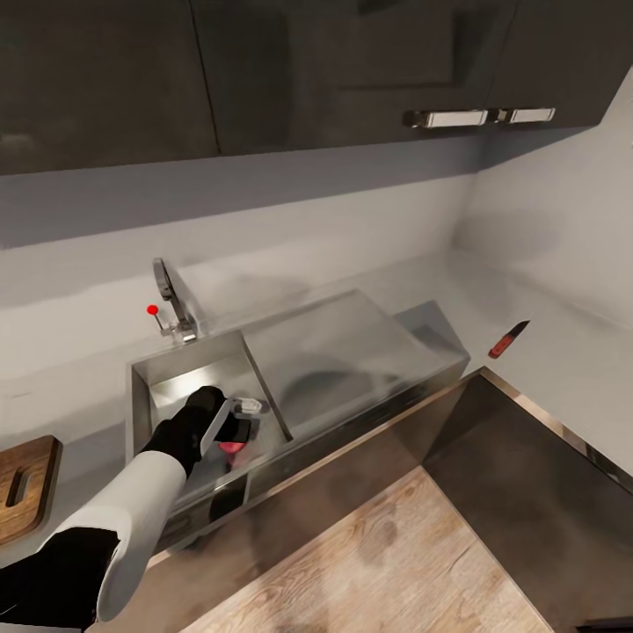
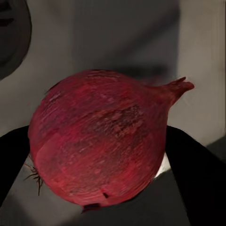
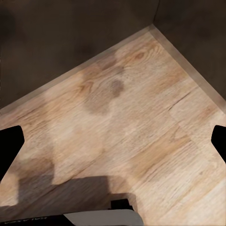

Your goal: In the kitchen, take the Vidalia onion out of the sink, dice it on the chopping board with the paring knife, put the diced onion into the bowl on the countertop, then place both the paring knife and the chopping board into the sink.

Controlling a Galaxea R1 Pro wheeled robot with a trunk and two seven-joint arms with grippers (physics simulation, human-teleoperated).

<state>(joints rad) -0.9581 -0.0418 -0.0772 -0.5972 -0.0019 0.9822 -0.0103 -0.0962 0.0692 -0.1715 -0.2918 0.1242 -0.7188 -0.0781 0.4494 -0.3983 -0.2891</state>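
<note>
Left hand (image 1: 236, 432) around onion (image 2: 99, 141) in sink (image 1: 176, 374)

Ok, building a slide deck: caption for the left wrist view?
Red-skinned onion sits between the left gripper fingers over the grey sink floor.

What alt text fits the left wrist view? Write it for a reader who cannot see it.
A red-skinned onion sits between the left gripper's two dark fingers, its pointed stem tip angled to one side. Behind it lies the grey steel floor of the sink.
</note>
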